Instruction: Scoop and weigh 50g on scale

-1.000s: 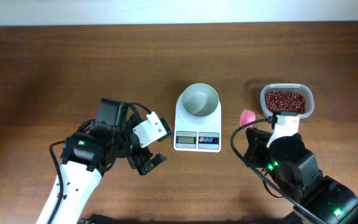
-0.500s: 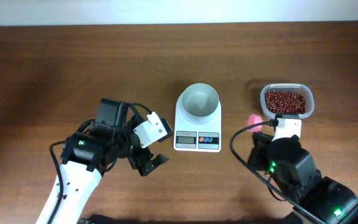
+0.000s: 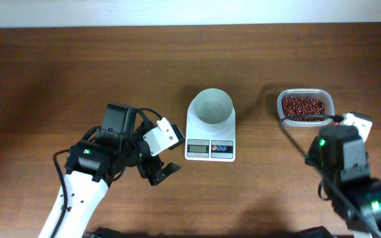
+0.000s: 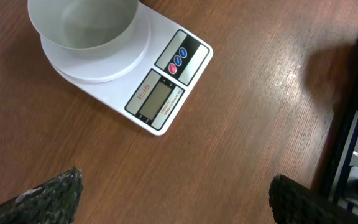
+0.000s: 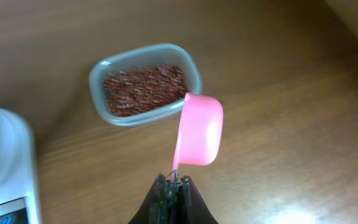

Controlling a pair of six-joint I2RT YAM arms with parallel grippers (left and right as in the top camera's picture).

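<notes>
Desk: dark brown wood | scale: mid-desk, display facing near edge | clear tub of red beans: toward right edge, apart from scale

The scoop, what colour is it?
The scoop is pink, seen best in the right wrist view.

Dark brown wooden table fills the view, with a pale strip along its far edge. Over on the right, a clear rectangular plastic tub, lid off, holding small red beans.
</notes>
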